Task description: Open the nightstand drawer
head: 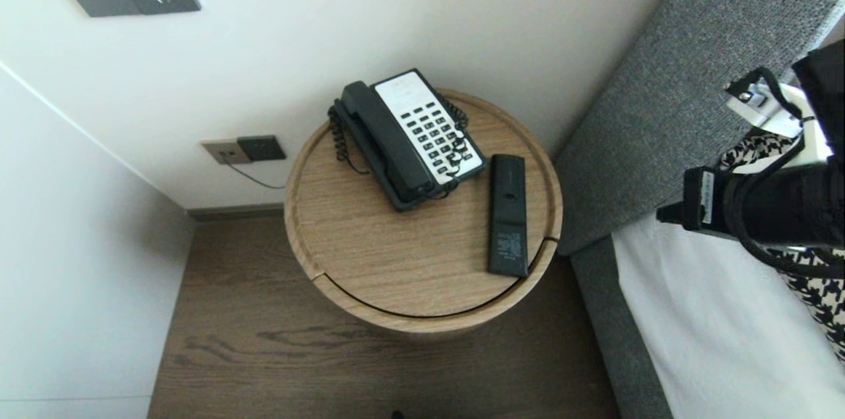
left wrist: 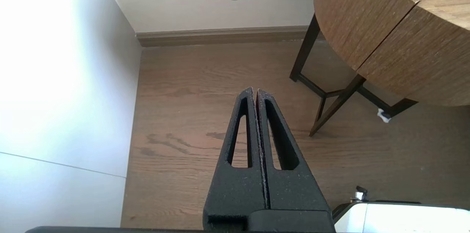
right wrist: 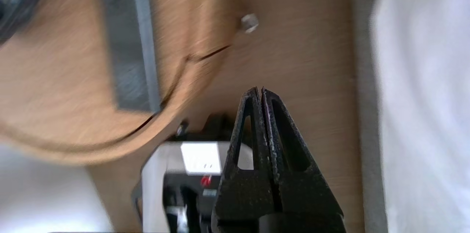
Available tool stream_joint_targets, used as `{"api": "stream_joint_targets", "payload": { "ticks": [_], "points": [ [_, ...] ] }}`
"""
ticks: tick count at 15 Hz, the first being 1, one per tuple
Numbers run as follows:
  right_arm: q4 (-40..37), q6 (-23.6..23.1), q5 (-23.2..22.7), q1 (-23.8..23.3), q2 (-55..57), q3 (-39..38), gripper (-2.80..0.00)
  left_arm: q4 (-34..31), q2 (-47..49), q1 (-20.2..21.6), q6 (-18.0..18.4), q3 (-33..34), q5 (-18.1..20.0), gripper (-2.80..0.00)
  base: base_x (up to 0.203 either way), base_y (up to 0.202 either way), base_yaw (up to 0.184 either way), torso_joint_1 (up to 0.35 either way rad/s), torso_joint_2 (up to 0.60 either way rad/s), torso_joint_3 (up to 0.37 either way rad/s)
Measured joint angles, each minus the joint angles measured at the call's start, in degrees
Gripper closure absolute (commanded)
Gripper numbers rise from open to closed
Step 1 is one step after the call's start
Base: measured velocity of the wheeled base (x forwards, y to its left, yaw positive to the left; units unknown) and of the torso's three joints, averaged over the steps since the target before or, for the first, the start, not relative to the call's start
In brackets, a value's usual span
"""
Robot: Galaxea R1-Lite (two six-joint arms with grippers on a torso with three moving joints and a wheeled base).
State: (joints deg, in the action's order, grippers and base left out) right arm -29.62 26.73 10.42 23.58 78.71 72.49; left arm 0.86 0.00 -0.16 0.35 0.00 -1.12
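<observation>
The right gripper is seen with its fingers closed on nothing, held above the brown wooden floor between the round wooden counter and the white-sheeted bed. The slim black rectangular remote control is laid flat near the counter's right edge, just beside the black-and-white corded telephone and apart from those fingers. The left gripper is parked high over the floor near the counter, its fingers pressed together and empty.
</observation>
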Motion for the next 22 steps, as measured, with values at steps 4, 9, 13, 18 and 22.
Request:
{"api": "stream_joint_targets", "payload": {
  "ticks": [4, 9, 13, 18, 22],
  "points": [
    [-4.2, 0.1, -2.1, 5.1, 3.6, 5.0, 0.00, 0.0, 0.0, 0.0, 0.0, 0.0, 0.0, 0.00, 0.000, 0.000, 0.000, 0.000, 0.00, 0.000],
    [-4.4, 2.1, -8.8, 8.4, 8.9, 11.2, 0.00, 0.0, 0.0, 0.0, 0.0, 0.0, 0.0, 0.00, 0.000, 0.000, 0.000, 0.000, 0.00, 0.000],
    [-4.2, 2.8, -9.5, 15.5, 12.9, 11.9, 0.00, 0.0, 0.0, 0.0, 0.0, 0.0, 0.0, 0.00, 0.000, 0.000, 0.000, 0.000, 0.00, 0.000],
    [-4.1, 2.9, -11.4, 21.1, 14.3, 8.8, 0.00, 0.0, 0.0, 0.0, 0.0, 0.0, 0.0, 0.00, 0.000, 0.000, 0.000, 0.000, 0.00, 0.000],
    [-3.8, 2.9, -13.3, 22.2, 14.6, 5.6, 0.00, 0.0, 0.0, 0.0, 0.0, 0.0, 0.0, 0.00, 0.000, 0.000, 0.000, 0.000, 0.00, 0.000]
  ]
}}
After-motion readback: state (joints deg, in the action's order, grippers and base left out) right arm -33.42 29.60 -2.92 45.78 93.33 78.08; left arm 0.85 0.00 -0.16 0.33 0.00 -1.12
